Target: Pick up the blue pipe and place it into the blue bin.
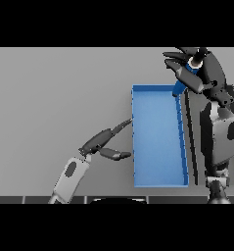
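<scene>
The right hand (194,68) is raised at the far right of the grey table (55,98), its dark fingers curled round the blue pipe (182,83); the pipe slants down and to the left from the grasp, and its lower end shows at the far right corner of the blue bin (157,184), at or just above the rim; whether it touches the rim cannot be told; a pale cap-like end shows at the top of the grasp, by the fingers. The right forearm runs down the right side of the view, close along the bin's right wall, with the edge of a dark tray showing between arm and wall. The left hand (103,142) lies near the bin's left wall, fingers straight and relaxed, holding nothing; the longest fingertip reaches right up to that wall about halfway along it, and the thumb points toward the same wall lower down, stopping just short. The bin is a long, shallow open tray, its length running away from the robot; its floor is bare blue, with the pipe's tip only at its far right corner. Wide bare tabletop stretches to the left of the bin and beyond its far edge; the near wall sits close to the table's front edge. No brand, label or writing can be read on any surface.
</scene>
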Available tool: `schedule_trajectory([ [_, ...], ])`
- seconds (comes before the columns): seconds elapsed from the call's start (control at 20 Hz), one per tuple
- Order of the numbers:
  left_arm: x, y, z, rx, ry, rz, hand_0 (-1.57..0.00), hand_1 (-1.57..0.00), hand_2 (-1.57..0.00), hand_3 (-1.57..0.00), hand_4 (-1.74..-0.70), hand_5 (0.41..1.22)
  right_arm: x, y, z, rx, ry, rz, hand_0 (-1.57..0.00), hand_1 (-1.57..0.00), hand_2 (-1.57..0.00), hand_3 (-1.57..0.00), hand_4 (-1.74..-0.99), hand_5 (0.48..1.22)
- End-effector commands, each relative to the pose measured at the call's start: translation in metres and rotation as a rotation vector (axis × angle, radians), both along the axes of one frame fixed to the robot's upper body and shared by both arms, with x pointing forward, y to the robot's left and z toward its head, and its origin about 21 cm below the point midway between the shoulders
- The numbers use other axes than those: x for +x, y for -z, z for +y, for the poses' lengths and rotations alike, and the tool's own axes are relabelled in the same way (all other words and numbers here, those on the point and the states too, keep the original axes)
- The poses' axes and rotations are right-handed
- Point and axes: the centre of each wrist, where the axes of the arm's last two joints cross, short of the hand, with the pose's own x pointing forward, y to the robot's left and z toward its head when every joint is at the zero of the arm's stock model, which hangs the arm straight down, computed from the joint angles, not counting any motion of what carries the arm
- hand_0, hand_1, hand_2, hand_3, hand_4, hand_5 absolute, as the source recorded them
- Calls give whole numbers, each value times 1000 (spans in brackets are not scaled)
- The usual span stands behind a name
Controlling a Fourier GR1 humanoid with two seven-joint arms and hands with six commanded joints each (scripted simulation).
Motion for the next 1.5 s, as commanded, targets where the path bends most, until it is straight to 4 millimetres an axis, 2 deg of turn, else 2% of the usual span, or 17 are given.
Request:
schedule_trajectory([
  [0.0, -1, -1, 0, -8, 1, 3, 1, 1, 1, 1, -869, 418, -3, 13, -6, 2, 19, 29, -1571, -1571, -1571, -1571, -1741, 1221],
  [0.15, 0, -3, -2, 2, 7, 0, 1, 1, 1, 1, -866, 420, -12, 47, -26, 5, 77, 112, -1571, -1571, -1571, -1571, -1741, 1221],
  [0.3, -6, 1, 1, -16, 8, 10, 1, 1, 1, 1, -877, 422, -26, 82, -37, -6, 133, 218, -1571, -1571, -1571, -1571, -1741, 1221],
  [0.4, -6, 4, 0, -7, -4, 30, 1, 1, 1, 1, -879, 425, -36, 104, -41, 5, 189, 291, -1571, -1571, -1571, -1571, -1741, 1221],
  [0.6, -6, -2, 1, -18, 2, 19, 1, 1, 1, 1, -884, 425, -50, 135, -40, -23, 302, 424, -1571, -1571, -1571, -1571, -1741, 1221],
  [0.65, -6, 2, 2, -17, 2, 30, 1, 1, 1, 1, -887, 423, -53, 141, -42, -27, 337, 461, -1571, -1571, -1571, -1508, -1741, 1221],
  [0.7, -7, 1, -2, -15, 2, 27, 1, 1, 1, 1, -888, 422, -57, 148, -42, -25, 362, 499, -1571, -1571, -1571, -1521, -1741, 1221],
  [0.75, -7, 0, -1, -15, -1, 22, 1, 1, 1, 1, -887, 420, -59, 152, -41, -38, 380, 527, -1571, -1571, -1571, -1255, -1741, 1221],
  [0.9, -11, 1, -4, -10, 13, 21, 1, 1, 1, 1, -883, 421, -60, 163, -32, -92, 432, 535, -1571, -1571, -1571, -908, -1741, 1221],
  [0.95, -10, 3, 0, -7, 14, 19, 1, 1, 1, 1, -883, 421, -59, 164, -31, -100, 456, 537, -1571, -1548, -1571, -847, -1741, 1221],
  [1.0, -11, 3, 0, -7, 11, 22, 1, 1, 1, 1, -882, 421, -56, 169, -28, -112, 455, 530, -1465, -1336, -1339, -788, -1678, 1221],
  [1.05, -10, 2, -1, -9, 9, 20, 1, 1, 1, 1, -881, 422, -54, 172, -28, -132, 468, 530, -1172, -1069, -1071, -630, -1592, 1221],
  [1.15, -12, 3, -2, -6, 12, 18, 1, 1, 1, 1, -878, 425, -51, 174, -31, -166, 479, 574, -750, -684, -685, -403, -1413, 1221],
  [1.2, -10, 2, 1, -1, 4, 17, 1, 1, 1, 1, -878, 427, -51, 177, -29, -212, 441, 569, -599, -547, -548, -322, -1337, 1221],
  [1.25, -9, 0, 0, -4, 0, 16, 1, 1, 1, 1, -878, 428, -50, 177, -29, -259, 412, 579, -479, -437, -438, -258, -1275, 1186],
  [1.35, -9, 0, 0, -7, -4, 25, 1, 1, 1, 1, -881, 429, -53, 187, -32, -356, 384, 695, -306, -279, -280, -164, -1175, 1084],
  [1.45, -10, -1, 1, -14, -5, 21, 1, 1, 1, 1, -886, 428, -54, 194, -41, -438, 376, 783, -196, -179, -179, -105, -1110, 979],
])
